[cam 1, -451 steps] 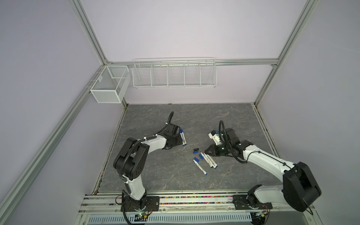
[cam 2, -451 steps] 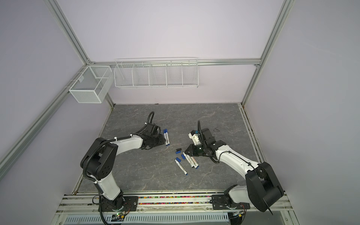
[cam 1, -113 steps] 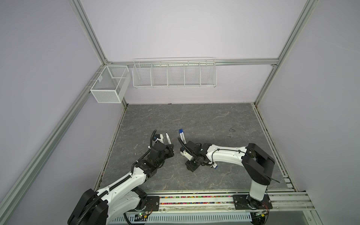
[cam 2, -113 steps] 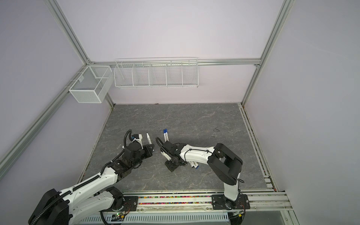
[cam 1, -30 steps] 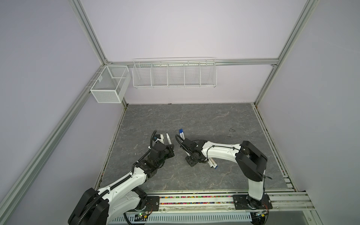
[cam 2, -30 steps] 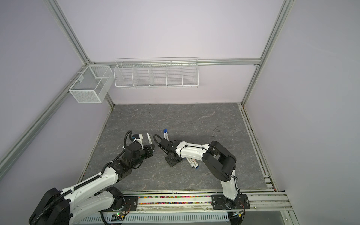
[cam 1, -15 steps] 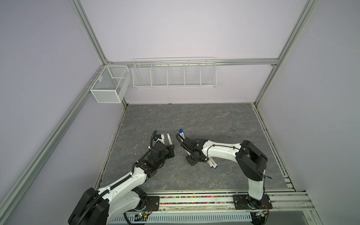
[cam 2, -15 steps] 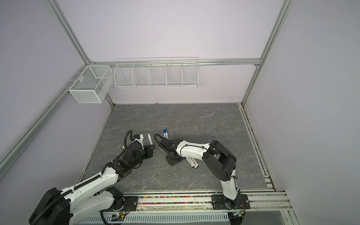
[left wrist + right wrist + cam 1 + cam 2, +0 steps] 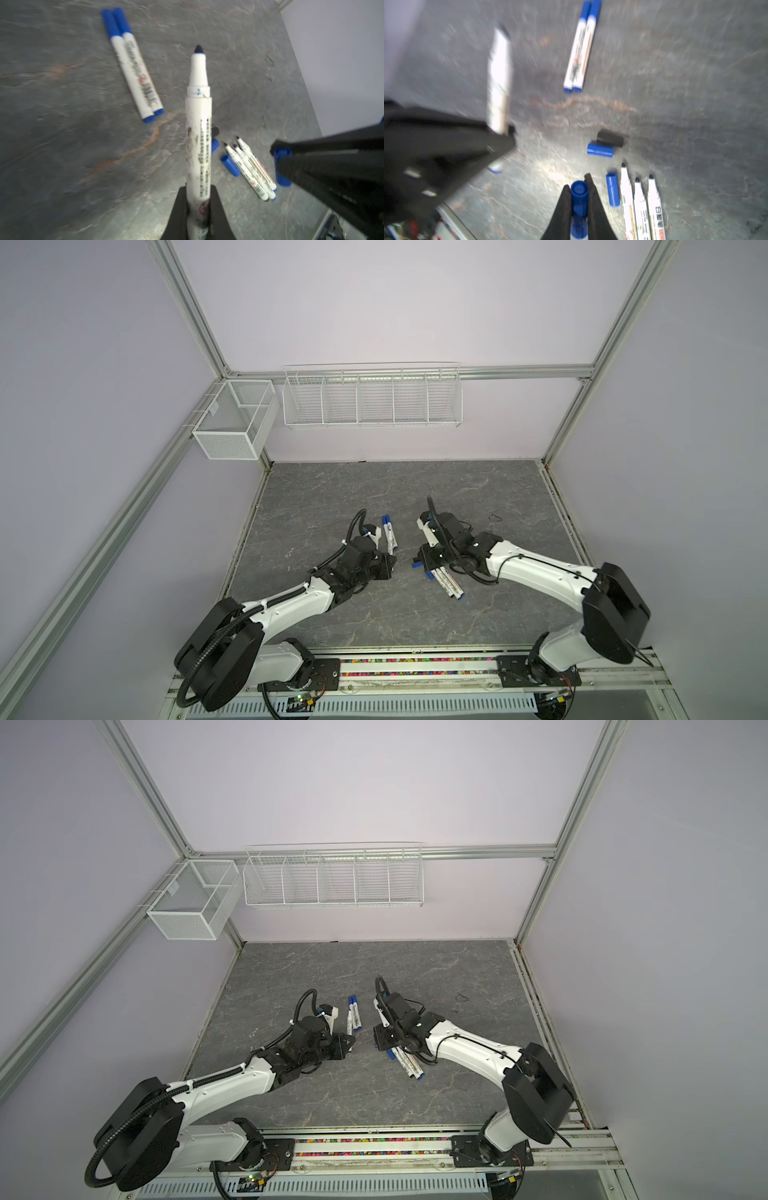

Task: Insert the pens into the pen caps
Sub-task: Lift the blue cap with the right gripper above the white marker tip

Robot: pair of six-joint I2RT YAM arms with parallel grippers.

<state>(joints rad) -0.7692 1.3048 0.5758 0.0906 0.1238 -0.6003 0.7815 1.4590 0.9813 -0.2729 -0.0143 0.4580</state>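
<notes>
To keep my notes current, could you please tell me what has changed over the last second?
The right gripper closed on a stubby blue plastic cap and its arm drew back rightward. The left gripper, shifted slightly right, still holds the uncapped white marker pen; the two blue-capped pens and the three uncapped white pens lie where they were.

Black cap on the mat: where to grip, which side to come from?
From straight above, across its round middle: the black cap lies flat on its side. A blue cap sits close along one long side, so a finger may not fit there; gripping it end to end looks safer.
</notes>
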